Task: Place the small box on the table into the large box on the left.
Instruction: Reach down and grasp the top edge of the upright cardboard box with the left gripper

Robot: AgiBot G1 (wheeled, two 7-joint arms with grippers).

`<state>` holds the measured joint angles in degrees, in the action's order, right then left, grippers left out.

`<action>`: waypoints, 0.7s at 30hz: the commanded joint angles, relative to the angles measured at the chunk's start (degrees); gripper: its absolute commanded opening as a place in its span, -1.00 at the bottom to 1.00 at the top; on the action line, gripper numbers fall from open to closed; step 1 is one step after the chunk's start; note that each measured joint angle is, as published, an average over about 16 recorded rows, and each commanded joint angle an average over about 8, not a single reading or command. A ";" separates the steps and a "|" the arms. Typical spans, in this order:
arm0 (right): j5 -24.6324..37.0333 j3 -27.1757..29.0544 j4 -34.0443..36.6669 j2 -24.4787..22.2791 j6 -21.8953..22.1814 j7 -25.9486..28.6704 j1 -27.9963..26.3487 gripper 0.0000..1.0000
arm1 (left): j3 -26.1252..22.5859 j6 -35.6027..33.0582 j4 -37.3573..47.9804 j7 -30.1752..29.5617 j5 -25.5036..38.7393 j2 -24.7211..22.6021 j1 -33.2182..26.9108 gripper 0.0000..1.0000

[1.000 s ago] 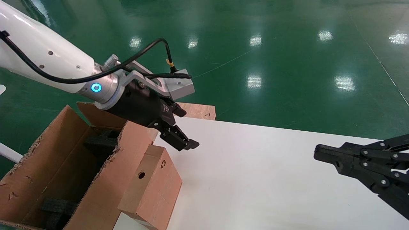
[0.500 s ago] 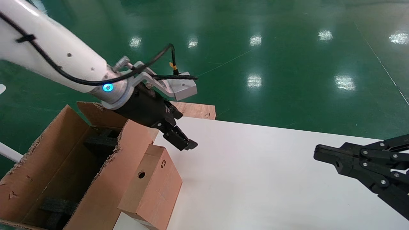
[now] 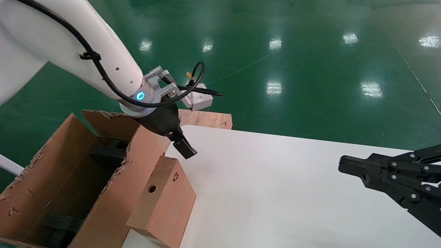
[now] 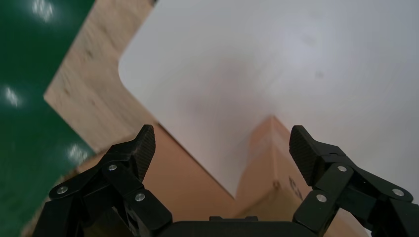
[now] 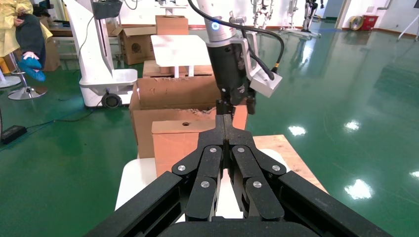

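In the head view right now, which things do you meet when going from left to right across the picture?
large box → small box → left tool, open above the small box's far end → bare white table → right tool, shut, parked at the right edge.

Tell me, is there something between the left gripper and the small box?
Nothing visible. The open left gripper hangs just above the far end of the small box, with only air between them.
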<state>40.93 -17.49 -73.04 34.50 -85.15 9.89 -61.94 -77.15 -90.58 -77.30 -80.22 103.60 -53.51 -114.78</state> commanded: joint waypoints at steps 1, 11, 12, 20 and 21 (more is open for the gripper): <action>0.00 0.00 0.00 0.00 0.00 0.00 0.00 -1.00 | -2.51 -0.28 0.01 -1.63 -0.21 -0.59 -1.30 1.00; -0.02 -0.03 0.00 -0.01 0.01 -0.01 -0.01 -1.00 | -16.05 0.30 -0.14 -5.85 -9.53 -1.36 -7.97 1.00; -0.02 -0.03 0.00 -0.01 0.01 -0.01 -0.01 -1.00 | -17.01 0.40 -0.17 -5.96 -10.31 -1.37 -8.49 1.00; -0.03 -0.05 0.00 -0.02 0.02 -0.02 -0.01 -1.00 | -23.40 1.02 -0.17 -5.65 -16.37 -1.01 -10.53 1.00; -0.03 -0.05 0.00 -0.02 0.02 -0.02 -0.01 -1.00 | -24.06 1.17 -0.15 -5.63 -16.87 -1.00 -10.61 1.00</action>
<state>40.89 -17.54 -73.04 34.48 -85.13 9.87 -61.96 -100.79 -89.26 -77.44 -86.10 87.44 -54.64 -125.21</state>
